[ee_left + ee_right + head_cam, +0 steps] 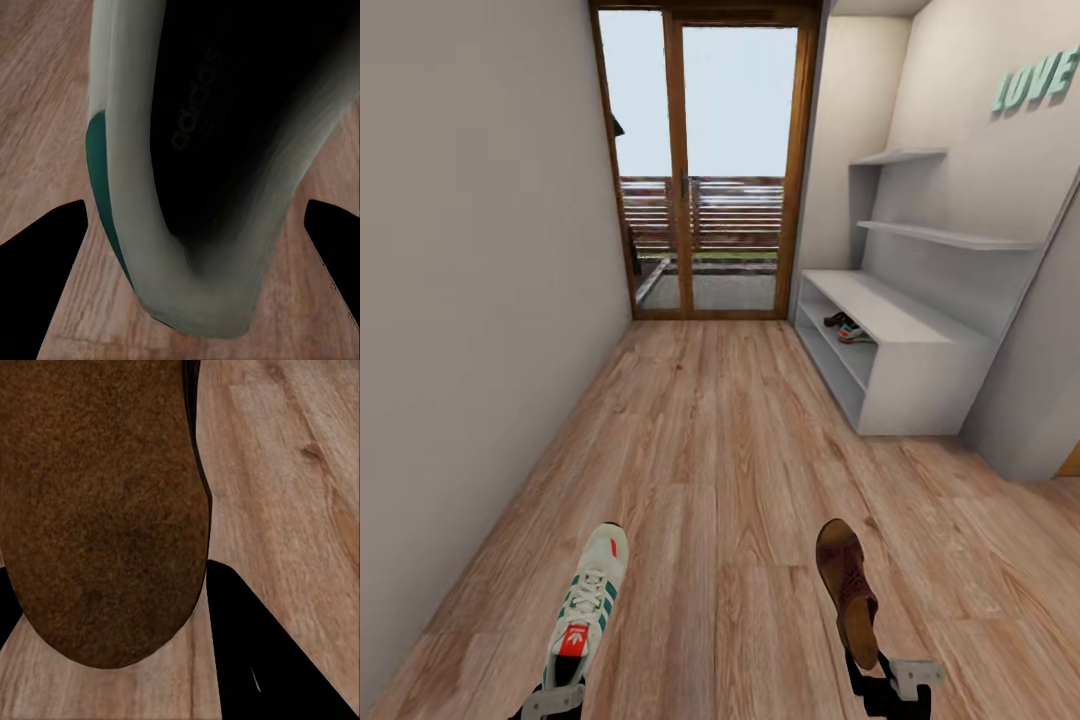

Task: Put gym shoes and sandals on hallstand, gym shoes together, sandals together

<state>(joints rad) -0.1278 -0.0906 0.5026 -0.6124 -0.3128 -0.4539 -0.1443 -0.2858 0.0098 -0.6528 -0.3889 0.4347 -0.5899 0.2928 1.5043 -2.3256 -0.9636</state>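
A: Nearest the head camera, the left gripper (556, 697) pinches a gym shoe (589, 601) by its heel, toe pointing ahead above the corridor floor (720, 440).

B: And in the left wrist view?

A: That shoe's (161, 172) dark opening sits between the two fingers (41, 277), jaws closed on it.

B: The right side?

A: The right gripper (880, 680) grips a brown sandal (848, 588) (its sole (101, 510) faces the wrist camera).

B: The hallstand (920, 360)?

A: Against the right wall, near the glass door (705, 165). Another gym shoe (856, 333) and something dark beside it lie on the upper tier under its bench top.
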